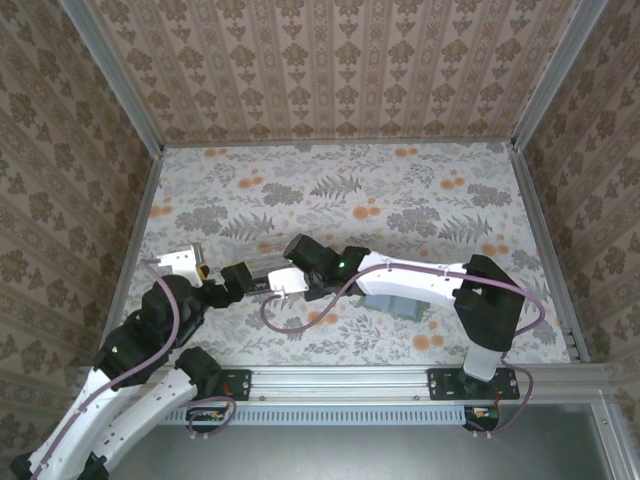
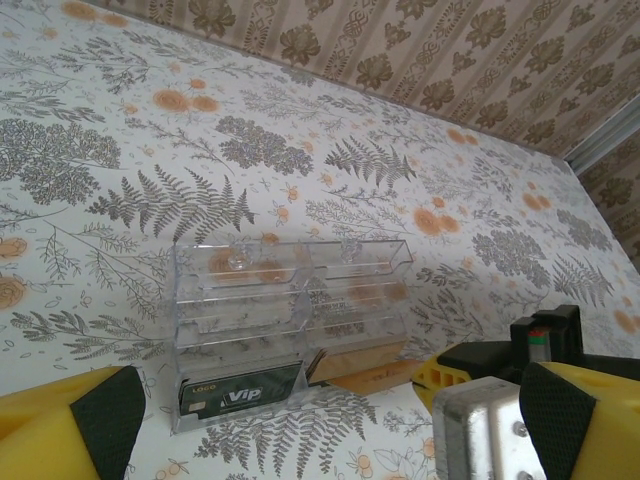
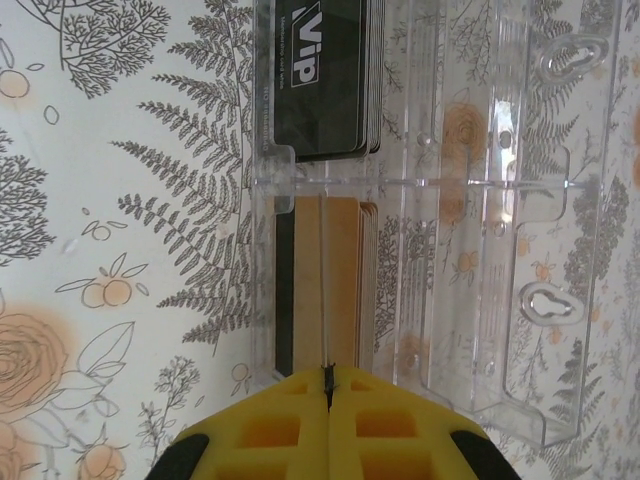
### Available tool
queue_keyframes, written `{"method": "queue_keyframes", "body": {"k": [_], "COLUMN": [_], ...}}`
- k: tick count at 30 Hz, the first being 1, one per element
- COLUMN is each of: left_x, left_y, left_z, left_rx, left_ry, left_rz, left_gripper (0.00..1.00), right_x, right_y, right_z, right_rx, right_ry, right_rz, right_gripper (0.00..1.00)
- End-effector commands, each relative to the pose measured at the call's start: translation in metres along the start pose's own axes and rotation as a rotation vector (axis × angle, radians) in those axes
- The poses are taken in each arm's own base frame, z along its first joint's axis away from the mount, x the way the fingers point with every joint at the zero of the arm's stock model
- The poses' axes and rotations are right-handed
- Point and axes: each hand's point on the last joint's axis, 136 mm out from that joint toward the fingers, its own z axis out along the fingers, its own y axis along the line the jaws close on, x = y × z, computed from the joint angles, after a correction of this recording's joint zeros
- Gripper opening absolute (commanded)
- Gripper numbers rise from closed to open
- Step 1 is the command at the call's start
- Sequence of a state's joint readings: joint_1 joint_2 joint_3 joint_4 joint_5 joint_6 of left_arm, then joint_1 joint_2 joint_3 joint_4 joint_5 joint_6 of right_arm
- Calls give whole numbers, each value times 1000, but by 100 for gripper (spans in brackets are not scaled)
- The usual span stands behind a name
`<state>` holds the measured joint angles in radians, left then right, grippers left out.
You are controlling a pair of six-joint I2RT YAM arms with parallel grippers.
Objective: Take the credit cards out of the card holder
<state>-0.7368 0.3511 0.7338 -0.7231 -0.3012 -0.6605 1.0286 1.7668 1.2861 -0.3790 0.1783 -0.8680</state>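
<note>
Two stacks of credit cards, one black-topped and one tan-topped, sit in one clear case on the tabletop. The right pincer is closed at a tan card's end, perhaps nipping it. The left pincer gapes wide nearby. One card holder lies under the right arm.

Seen from above, the left arm climbs from the lower left corner of the frame and bends toward the centre. Its left gripper sits high over the bench with yellow jaws spread wide, one at each bottom corner of its wrist view. The right arm stands at lower right with elbow folded and white forearm stretched leftward to mid-frame, where the right gripper has yellow jaws pressed flat together, near the left gripper.
</note>
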Motion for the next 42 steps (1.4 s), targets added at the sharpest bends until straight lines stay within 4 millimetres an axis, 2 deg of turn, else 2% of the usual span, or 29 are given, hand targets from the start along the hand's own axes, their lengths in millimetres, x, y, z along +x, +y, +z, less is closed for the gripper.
{"method": "queue_keyframes", "body": {"k": [1, 7, 28, 32, 34, 36, 42], "left_x": [-7, -7, -4, -4, -4, -3, -3], "left_y": [4, 5, 6, 6, 6, 6, 5], "left_z": [-8, -7, -6, -6, -6, -6, -6], "left_rx": [-16, -21, -27, -26, -26, -23, -21], "left_ry": [-21, -22, -15, -13, -13, -12, -13], "left_rz": [10, 13, 20, 20, 20, 20, 22], "left_gripper": [100, 100, 100, 100, 100, 100, 100], "right_x": [-7, -3, 13, 15, 16, 14, 17], "right_y": [-11, -15, -8, -12, -21, -28, -35], "right_z": [5, 10, 37, 42, 44, 43, 42], "right_rx": [34, 36, -1, 7, 50, 82, 118], "right_ry": [1, 3, 41, 57, 69, 68, 75], "right_rz": [-35, -5, 47, 62, 71, 82, 97], "right_gripper": [0, 0, 0, 11, 18, 18, 20]}}
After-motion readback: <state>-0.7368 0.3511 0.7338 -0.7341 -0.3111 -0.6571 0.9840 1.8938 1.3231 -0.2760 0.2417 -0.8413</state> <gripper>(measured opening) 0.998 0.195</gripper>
